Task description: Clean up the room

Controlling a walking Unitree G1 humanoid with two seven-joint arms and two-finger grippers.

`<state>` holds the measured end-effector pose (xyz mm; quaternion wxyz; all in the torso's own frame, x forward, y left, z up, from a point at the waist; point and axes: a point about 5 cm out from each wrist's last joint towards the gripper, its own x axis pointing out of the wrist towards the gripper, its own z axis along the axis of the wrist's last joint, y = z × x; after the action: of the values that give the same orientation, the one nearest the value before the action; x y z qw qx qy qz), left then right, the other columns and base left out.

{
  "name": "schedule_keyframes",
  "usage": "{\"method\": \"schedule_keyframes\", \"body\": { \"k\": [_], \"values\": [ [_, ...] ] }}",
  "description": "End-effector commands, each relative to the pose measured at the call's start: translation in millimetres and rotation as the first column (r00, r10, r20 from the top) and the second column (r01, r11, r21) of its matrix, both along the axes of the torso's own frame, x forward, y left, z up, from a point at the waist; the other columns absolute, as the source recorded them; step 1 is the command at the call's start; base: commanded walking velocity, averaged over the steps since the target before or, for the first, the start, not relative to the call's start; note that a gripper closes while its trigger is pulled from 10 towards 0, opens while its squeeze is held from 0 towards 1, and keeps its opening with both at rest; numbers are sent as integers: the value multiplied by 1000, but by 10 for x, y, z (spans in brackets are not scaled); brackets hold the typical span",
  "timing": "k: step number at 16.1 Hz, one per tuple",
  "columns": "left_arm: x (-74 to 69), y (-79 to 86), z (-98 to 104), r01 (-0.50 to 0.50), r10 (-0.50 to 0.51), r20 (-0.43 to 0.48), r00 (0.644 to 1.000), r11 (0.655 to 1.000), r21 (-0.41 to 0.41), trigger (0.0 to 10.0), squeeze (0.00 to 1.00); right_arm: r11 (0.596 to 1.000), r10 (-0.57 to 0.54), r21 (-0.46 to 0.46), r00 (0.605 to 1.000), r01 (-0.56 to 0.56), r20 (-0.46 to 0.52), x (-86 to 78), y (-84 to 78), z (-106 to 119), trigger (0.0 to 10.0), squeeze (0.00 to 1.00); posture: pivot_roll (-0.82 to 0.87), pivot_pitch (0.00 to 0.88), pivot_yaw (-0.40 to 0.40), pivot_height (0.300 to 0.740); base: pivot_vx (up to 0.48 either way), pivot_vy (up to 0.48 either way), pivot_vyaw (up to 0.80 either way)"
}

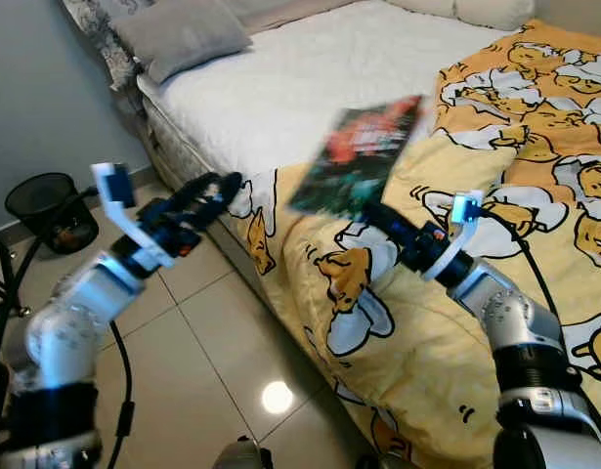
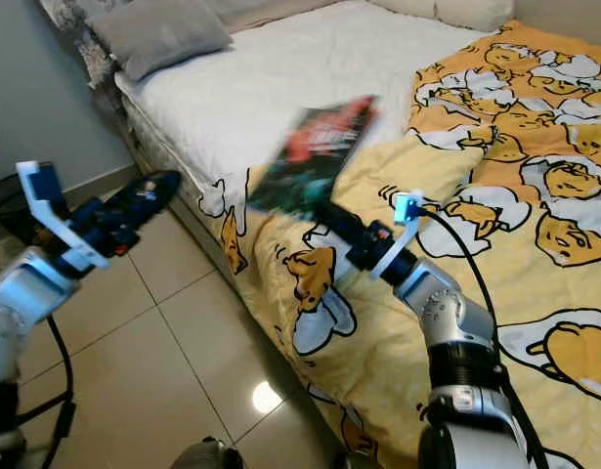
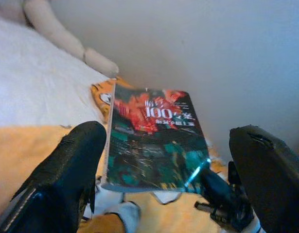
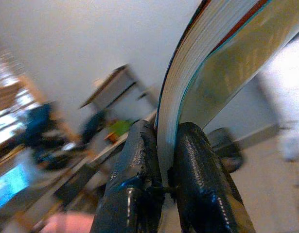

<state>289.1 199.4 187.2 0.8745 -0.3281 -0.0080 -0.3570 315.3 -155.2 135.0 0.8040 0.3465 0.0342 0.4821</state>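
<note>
Book held above the bed edge

The right gripper [image 1: 378,213] is closed on the lower edge of the book [image 1: 357,156], which rises tilted over the yellow blanket [image 1: 447,322]. The left gripper [image 1: 214,191] hangs over the floor beside the bed [image 1: 310,68], fingers apart and holding nothing.

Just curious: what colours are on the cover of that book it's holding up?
Dark green and red with white lettering on the book, clearest in the left wrist view.

One book [image 1: 357,156], several pillows [image 1: 183,34]

Right hand [image 4: 165,165] clamped tight; left hand [image 1: 210,191] spread (arm raised).
</note>
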Motion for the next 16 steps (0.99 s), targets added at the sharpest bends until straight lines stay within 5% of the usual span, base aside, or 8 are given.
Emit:
{"method": "schedule_keyframes", "body": {
  "k": [1, 3, 5, 8, 9, 10, 11, 16],
  "values": [
    [10, 76, 2, 4, -6, -21, 1000, 998, -56, 10000, 671, 997, 71, 36, 995, -74, 74, -28, 58, 162, 0, 0, 58, 0, 58, 740, 0, 0, 0],
    [33, 116, -9, 12, -20, -56, 998, 990, -139, 10000, 463, 991, 125, 46, 988, -129, 87, -104, 85, 218, 0, 0, 58, 0, 58, 740, 0, 0, 0],
    [80, 102, -83, 33, -55, -111, 992, 981, -189, 10000, 0, 981, 181, 56, 979, -187, 97, -177, 122, 280, 0, 0, 55, 0, 57, 740, 0, 0, 0],
    [156, 20, -149, 69, -94, -119, 988, 978, -195, 10000, 0, 961, 269, 44, 959, -273, 87, -296, 183, 284, 0, 0, 50, 0, 53, 740, 0, 0, 0],
    [166, 14, -155, 71, -96, -122, 988, 978, -197, 8667, 0, 959, 277, 45, 957, -281, 86, -309, 188, 285, 0, 0, 51, 0, 52, 740, 0, 0, 0],
    [182, -3, -173, 81, -109, -134, 985, 977, -199, 5843, 0, 953, 295, 45, 952, -299, 82, -338, 204, 283, 0, 0, 48, 0, 52, 740, 0, 0, 0],
    [213, -69, -250, 116, -160, -197, 967, 969, -219, 0, 0, 939, 339, 41, 938, -343, 75, -418, 250, 278, 0, 0, 46, 0, 55, 740, 0, 0, 0],
    [225, -134, -402, 173, -260, -276, 925, 937, -303, 0, 0, 912, 407, 22, 911, -409, 68, -538, 310, 290, 0, 0, 34, 0, 68, 740, 0, 0, 0]
  ]
}}
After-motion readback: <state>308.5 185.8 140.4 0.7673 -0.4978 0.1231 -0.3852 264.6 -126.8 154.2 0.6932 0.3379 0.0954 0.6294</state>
